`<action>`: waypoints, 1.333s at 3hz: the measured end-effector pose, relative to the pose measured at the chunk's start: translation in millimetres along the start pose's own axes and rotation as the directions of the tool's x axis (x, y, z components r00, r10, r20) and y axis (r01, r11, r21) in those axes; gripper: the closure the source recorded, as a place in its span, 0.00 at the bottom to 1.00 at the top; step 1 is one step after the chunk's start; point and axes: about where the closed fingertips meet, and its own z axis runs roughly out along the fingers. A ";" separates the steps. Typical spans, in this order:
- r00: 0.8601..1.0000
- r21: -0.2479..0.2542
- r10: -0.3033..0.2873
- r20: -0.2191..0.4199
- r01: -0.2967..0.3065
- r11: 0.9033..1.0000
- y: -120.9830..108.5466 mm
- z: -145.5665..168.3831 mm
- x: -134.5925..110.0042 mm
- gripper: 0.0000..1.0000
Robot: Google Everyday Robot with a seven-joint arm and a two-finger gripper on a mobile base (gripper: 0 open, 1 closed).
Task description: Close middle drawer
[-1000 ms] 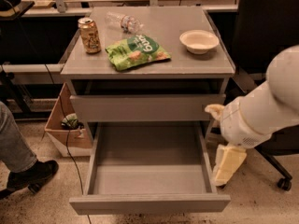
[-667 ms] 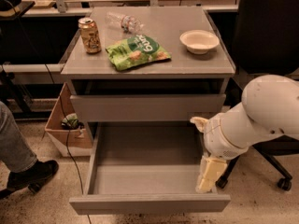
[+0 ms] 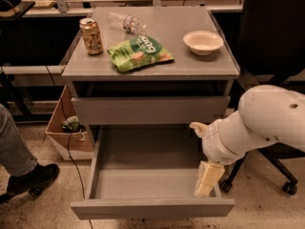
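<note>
The middle drawer [image 3: 152,208] is pulled far out of the grey cabinet. It is a wide shallow grey tray with a long low front, and I see nothing in it. My gripper [image 3: 206,180] is cream coloured and points down at the drawer's right side, just behind the front panel near the right wall. The white arm [image 3: 267,123] reaches in from the right. The drawer with the taller grey front [image 3: 150,109] above it is almost shut.
On the cabinet top [image 3: 209,66] are a can [image 3: 91,36], a green chip bag [image 3: 139,52], a white bowl [image 3: 203,42] and a plastic bottle [image 3: 125,22]. A cardboard box [image 3: 62,128] stands at the left. A person's shoe [image 3: 28,178] is lower left, and an office chair [image 3: 279,175] at right.
My arm and gripper have moved left and down, from beside the drawer's right edge to over its right inner side. The drawer has not moved.
</note>
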 end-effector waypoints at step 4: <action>0.994 0.015 -0.107 0.025 0.107 0.994 -9.2 159.8 22.1 0.00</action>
